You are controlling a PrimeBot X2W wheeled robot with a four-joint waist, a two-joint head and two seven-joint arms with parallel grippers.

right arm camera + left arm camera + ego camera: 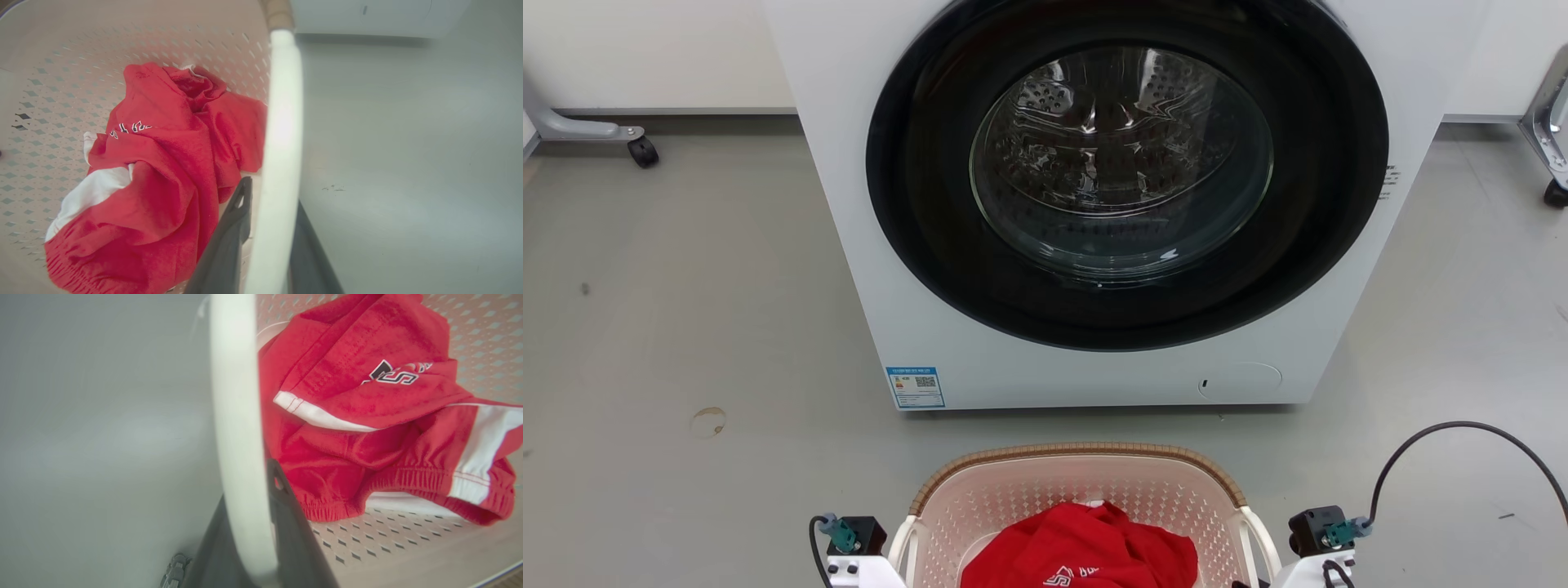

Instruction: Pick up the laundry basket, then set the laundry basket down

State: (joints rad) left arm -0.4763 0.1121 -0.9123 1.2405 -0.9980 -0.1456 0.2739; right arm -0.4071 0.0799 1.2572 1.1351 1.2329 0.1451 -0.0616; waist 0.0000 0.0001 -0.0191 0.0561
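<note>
Just in front of the washer (849, 204), I see the laundry basket (1013, 500) low in my head view, a red garment (1086, 547) heaped inside. My left end effector (249, 490) is clamped on its left white handle (233, 416), my right end effector (271, 196) on the right handle (282, 122); whether it's off the floor (686, 327) I can't tell

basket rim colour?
Brown, with a woven look, on the laundry basket; the head view shows it best.
</note>
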